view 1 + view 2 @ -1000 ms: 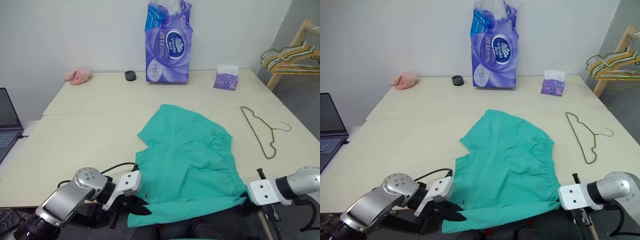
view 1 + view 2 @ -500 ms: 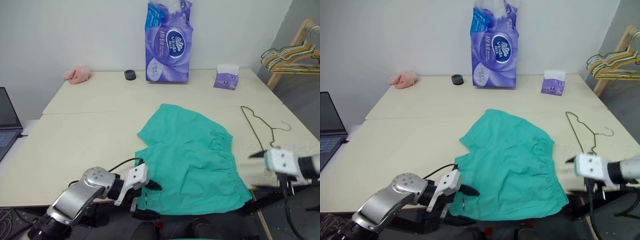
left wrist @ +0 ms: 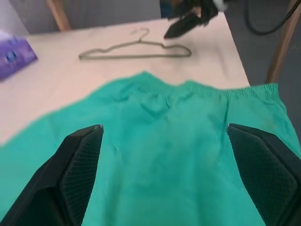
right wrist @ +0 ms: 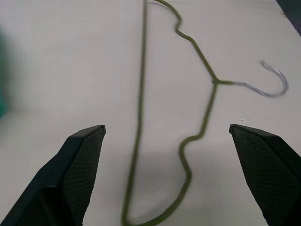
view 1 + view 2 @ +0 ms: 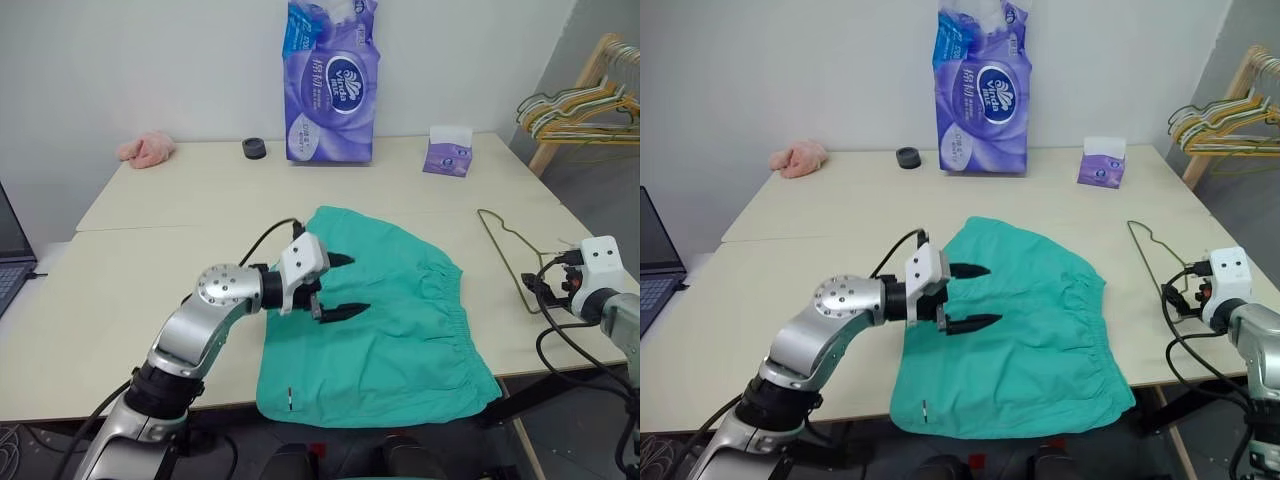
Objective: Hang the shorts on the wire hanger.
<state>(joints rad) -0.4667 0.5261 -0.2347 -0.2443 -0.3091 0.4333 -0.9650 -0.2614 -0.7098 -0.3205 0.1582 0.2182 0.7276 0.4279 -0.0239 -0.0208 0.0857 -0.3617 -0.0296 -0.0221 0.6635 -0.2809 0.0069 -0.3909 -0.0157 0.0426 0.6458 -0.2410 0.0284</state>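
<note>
The teal-green shorts (image 5: 390, 320) lie spread flat on the table, waistband to the right, with a small white mark near the front hem. My left gripper (image 5: 358, 283) hovers open just above their left half, fingers pointing right, holding nothing. The thin grey-olive wire hanger (image 5: 505, 250) lies flat on the table to the right of the shorts, hook toward the right edge. My right gripper (image 4: 167, 128) is open at the table's right edge, just short of the hanger (image 4: 141, 94), with its fingers (image 4: 80, 160) spread to either side of the wire and apart from it.
A tall purple tissue pack (image 5: 330, 85), a small purple tissue box (image 5: 447, 155), a black round thing (image 5: 254, 149) and a pink cloth lump (image 5: 146, 149) sit along the table's far side. A wooden rack of coloured hangers (image 5: 580, 100) stands at right. A laptop (image 5: 655, 265) sits at left.
Both grippers let go of the shorts' front edge and opened. The left one rose over the shorts. The right one swung right toward the hanger. The shorts now lie flat.
</note>
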